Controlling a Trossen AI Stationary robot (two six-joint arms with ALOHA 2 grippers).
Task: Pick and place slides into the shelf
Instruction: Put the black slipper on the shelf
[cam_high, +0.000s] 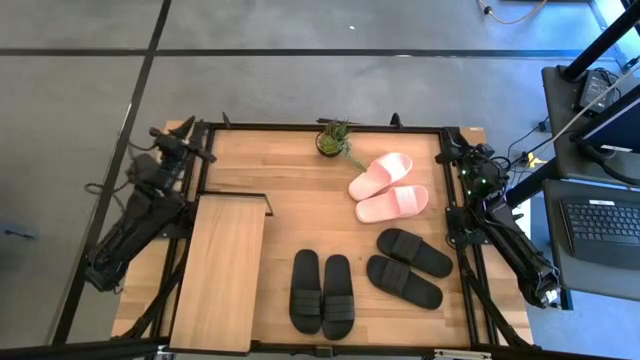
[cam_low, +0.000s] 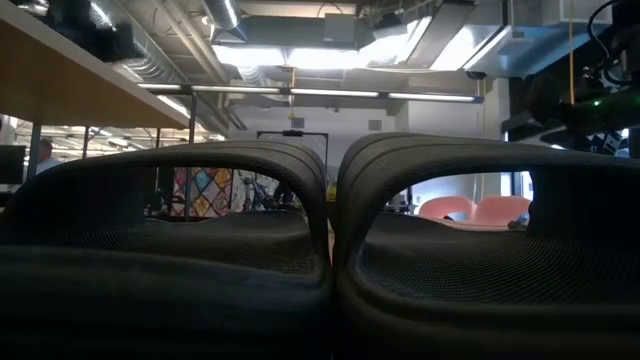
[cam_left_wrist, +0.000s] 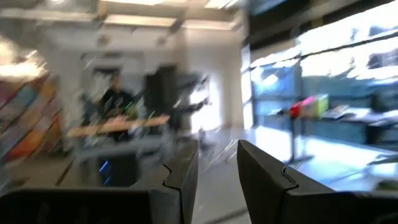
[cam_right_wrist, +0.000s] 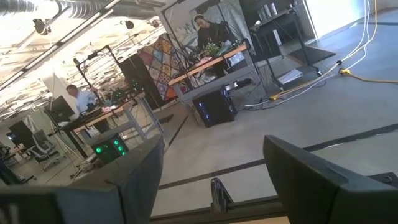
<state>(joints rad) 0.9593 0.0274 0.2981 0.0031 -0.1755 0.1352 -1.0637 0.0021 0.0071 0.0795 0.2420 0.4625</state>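
The right claw is parked off the working area and the left is moving; neither grips anything. Left claw (cam_left_wrist: 214, 180), seen in its own wrist view, has its two dark fingers parted by a narrow gap with only blurred room behind; in the high view that arm is along the left edge of the desk (cam_high: 290, 190). Right claw (cam_right_wrist: 217, 180) stands wide open in its wrist view, facing the room, where two people sit at benches; its arm lies along the desk's right edge.

On the desk, the shelf (cam_high: 218, 270) fills the lower left of the high view, a long light-wood plank with nothing on it. A black pair of slides (cam_high: 322, 293) lies side by side at lower centre, just beside the shelf but apart from it. A second black pair (cam_high: 408, 266) lies angled at lower right. The pink pair (cam_high: 388, 188) sits above them at upper right, near a small potted plant (cam_high: 335, 138) at the top edge.
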